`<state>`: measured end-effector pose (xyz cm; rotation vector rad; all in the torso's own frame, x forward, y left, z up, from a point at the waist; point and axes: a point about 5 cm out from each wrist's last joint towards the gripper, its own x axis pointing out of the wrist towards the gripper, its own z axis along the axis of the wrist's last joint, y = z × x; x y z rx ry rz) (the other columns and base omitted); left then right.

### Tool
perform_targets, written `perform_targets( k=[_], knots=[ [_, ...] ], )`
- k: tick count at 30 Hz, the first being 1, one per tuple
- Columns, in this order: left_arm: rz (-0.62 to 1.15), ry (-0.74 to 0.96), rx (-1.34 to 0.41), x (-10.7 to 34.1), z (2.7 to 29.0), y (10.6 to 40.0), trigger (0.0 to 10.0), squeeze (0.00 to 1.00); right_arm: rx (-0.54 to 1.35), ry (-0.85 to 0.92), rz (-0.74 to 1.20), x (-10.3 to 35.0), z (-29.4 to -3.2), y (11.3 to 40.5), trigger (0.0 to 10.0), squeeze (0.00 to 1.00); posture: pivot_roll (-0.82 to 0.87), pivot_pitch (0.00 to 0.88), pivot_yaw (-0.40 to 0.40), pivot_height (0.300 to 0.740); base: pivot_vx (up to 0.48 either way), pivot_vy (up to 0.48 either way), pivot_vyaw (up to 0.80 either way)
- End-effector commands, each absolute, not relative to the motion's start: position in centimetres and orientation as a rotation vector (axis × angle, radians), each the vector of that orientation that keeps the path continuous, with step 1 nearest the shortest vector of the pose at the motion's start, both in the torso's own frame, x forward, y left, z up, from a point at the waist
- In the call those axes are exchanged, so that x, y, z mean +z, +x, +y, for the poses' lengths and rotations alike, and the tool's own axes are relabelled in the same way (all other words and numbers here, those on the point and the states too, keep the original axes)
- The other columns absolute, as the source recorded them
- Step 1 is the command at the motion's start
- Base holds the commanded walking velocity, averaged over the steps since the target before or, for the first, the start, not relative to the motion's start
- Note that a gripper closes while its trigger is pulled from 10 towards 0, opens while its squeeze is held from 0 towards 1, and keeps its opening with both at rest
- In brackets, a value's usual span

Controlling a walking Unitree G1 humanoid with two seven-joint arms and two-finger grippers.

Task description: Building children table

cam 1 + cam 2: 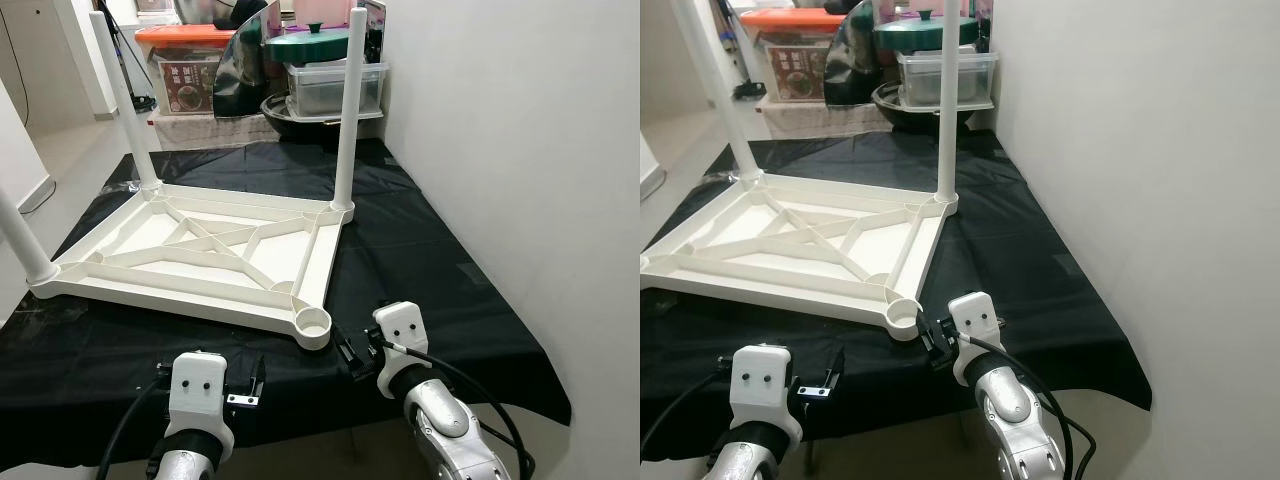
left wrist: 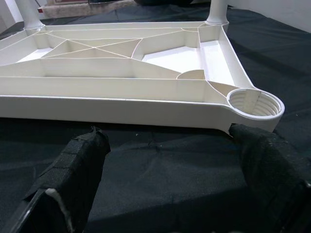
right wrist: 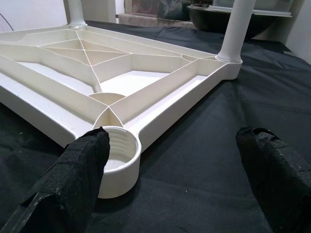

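A white plastic children's table top (image 1: 200, 250) lies upside down on a black sheet (image 1: 420, 250), ribs facing up. Three white legs stand screwed into corners: far right leg (image 1: 347, 110), far left leg (image 1: 122, 90), near left leg (image 1: 20, 240). The near right corner socket (image 1: 314, 323) stands empty, its inner threads visible (image 2: 255, 103). My left gripper (image 2: 180, 179) is open, low in front of the table's near edge. My right gripper (image 3: 180, 179) is open just beside the empty socket (image 3: 116, 155), one finger (image 3: 77, 174) close to its rim.
A white wall (image 1: 520, 150) runs along the right. Behind the table stand storage boxes and pots (image 1: 320, 70) and an orange-lidded bin (image 1: 185, 60). The black sheet's front edge (image 1: 300, 430) lies just ahead of my wrists. Bare floor (image 1: 70, 150) shows at far left.
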<state>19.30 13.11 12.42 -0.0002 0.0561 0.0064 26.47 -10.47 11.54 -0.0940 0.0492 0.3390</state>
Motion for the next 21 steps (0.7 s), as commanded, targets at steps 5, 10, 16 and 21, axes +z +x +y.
perform_targets(
  k=[5,10,16,21],
  knots=[
    [0.069,-0.001,0.021,11.92,13.16,19.33,10.0,0.0,0.349,-0.09,0.046,11.56,-10.22,26.44,10.0,0.0,-0.01,0.0,0.0,0.74,0.0,0.0,0.0],
    [0.072,-0.002,0.019,11.85,13.1,19.28,10.0,0.0,0.352,-0.091,0.048,11.5,-10.21,26.38,10.0,0.0,-0.01,0.0,0.001,0.74,0.0,0.0,0.0],
    [0.078,-0.001,0.017,11.69,12.99,19.15,10.0,0.0,0.356,-0.092,0.052,11.34,-10.21,26.23,10.0,0.0,-0.01,0.0,0.002,0.74,0.0,0.0,0.0],
    [0.08,-0.002,0.019,11.61,12.92,19.02,10.0,0.0,0.359,-0.094,0.052,11.25,-10.25,26.09,10.0,0.0,-0.01,0.0,0.0,0.74,0.0,0.0,0.0]
  ],
)
